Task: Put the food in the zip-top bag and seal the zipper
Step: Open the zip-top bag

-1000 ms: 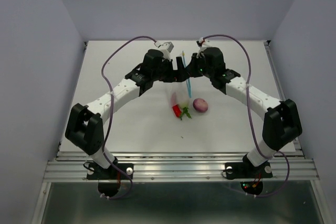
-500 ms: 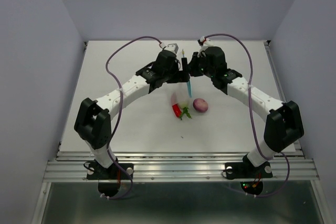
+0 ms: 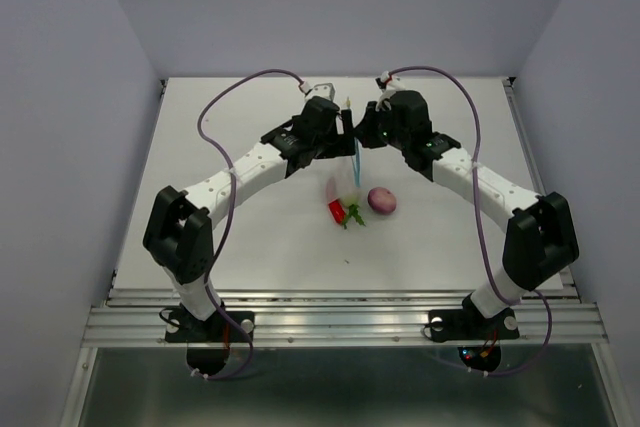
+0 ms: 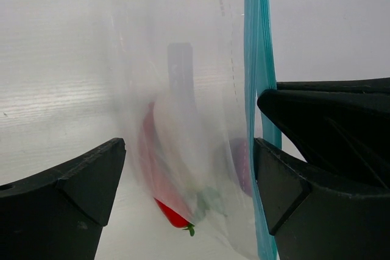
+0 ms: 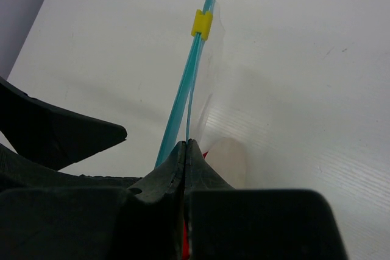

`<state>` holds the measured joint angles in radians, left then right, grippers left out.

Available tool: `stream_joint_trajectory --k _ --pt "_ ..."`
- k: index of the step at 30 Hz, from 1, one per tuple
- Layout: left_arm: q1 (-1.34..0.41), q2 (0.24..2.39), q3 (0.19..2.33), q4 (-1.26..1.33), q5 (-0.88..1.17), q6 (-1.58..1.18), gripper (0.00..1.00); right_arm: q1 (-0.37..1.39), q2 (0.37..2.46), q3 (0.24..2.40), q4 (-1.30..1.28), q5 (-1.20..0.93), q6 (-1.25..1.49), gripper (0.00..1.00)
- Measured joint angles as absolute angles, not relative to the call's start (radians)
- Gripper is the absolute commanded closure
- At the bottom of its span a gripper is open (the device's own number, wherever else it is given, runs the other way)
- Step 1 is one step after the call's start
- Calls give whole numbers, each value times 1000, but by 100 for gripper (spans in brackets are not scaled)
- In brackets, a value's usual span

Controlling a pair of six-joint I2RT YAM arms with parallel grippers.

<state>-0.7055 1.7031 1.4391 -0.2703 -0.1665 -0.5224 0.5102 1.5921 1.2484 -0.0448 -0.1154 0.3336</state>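
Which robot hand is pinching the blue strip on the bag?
The right gripper: its fingers are shut tight on the zipper. The left gripper is wide open, with the zip-top bag hanging between its fingers.

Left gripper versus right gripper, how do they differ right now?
The right gripper is shut on the zipper; the left gripper is open. The right gripper's fingers press together on the strip; the left gripper's stand apart, the zip-top bag between them. Both black grippers meet at the bag.
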Motion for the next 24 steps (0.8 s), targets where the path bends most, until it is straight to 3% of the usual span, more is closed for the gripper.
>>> stream_joint_trajectory --k 2,6,9,12,14,24 --pt "-706 1707 1443 -278 -176 -525 11 510 1592 1246 -45 -119 334 99" --pt "-706 1734 1465 -289 -193 -529 32 510 1588 1244 -45 -139 336 99" --pt "-706 1757 1480 -300 -202 -527 55 510 1582 1243 -45 -147 336 99" --pt "-706 1776 1488 -309 -210 -522 89 510 1571 1242 -43 -155 336 99" --pt "-706 1784 1490 -319 -217 -521 99 510 1565 1241 -39 -155 335 99" --pt "-705 1787 1584 -468 -407 -525 100 512 1565 1213 -67 36 274 99"
